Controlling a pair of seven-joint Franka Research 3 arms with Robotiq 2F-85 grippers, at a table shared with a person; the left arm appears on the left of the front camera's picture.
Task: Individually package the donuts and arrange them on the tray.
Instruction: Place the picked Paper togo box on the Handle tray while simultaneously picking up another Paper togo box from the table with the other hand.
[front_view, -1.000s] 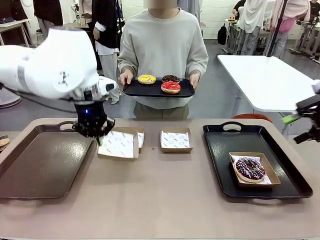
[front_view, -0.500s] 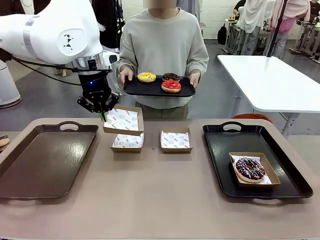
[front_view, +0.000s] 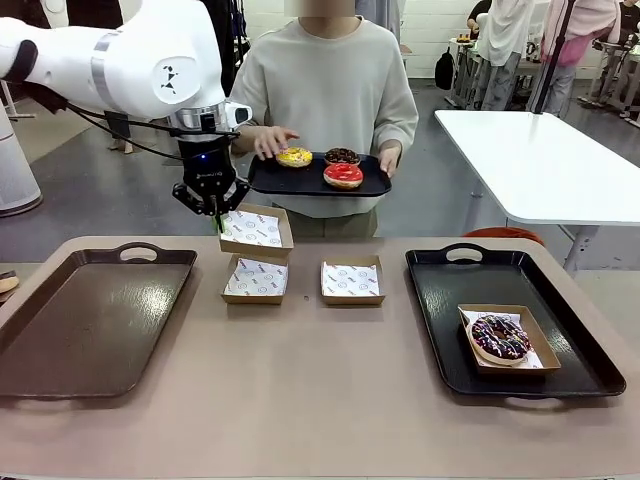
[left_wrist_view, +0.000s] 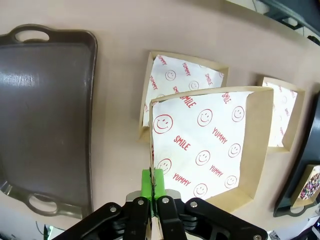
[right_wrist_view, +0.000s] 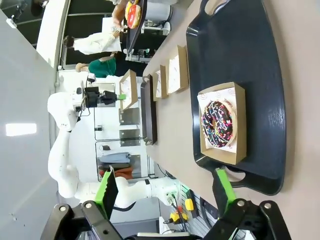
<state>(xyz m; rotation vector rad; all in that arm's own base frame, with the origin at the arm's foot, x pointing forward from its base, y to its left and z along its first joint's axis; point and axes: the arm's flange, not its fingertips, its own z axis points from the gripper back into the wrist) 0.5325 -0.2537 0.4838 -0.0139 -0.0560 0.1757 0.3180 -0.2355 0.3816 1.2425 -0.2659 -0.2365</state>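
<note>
Grips box wall in left gripper, raised off table near person's tray; shows right gripper wide apart, facing donut.

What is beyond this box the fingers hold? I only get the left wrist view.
Observer: A person across the table holds a small black tray carrying three donuts.
Operator: Taking one?
Observer: One hand is at the yellow-iced donut.
Operator: And the other arm?
Observer: The right fingers are spread, empty, facing the boxed sprinkled donut.
</note>
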